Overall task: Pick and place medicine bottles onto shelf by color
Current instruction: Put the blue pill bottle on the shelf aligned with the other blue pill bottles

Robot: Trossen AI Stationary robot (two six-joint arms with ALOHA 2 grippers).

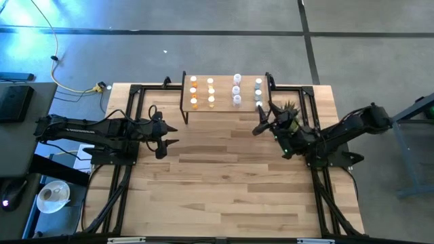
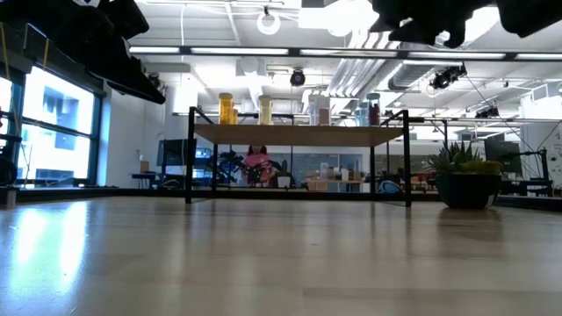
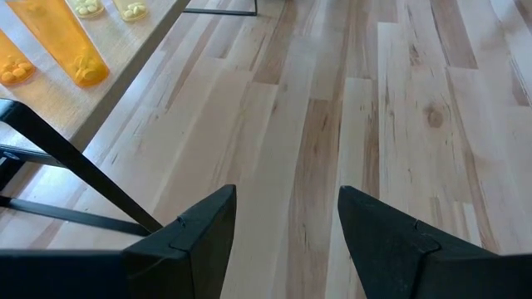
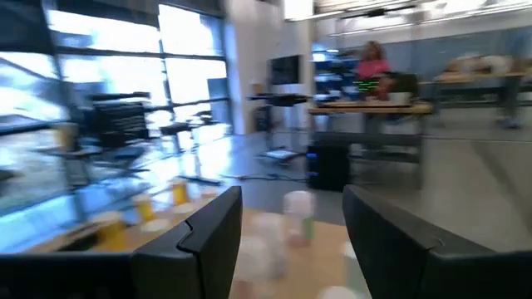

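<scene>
Four viewpoints: one overhead, one at table height, one on each wrist.

The whole table point(image 1: 224, 183) is seen straight down in the high view, the shelf point(image 1: 224, 91) lying toward 12 o'clock. In the low view the shelf point(image 2: 299, 134) is faced level from the opposite table edge, well apart, with the room behind. The shelf corner point(image 3: 100, 100) is seen close and steeply downward from the left wrist; from the right wrist the shelf top point(image 4: 249, 241) is viewed low, toward the room.

Medicine bottles point(image 1: 211, 91) stand upright (orange left, pale right) on the shelf point(image 1: 224, 102).
</scene>
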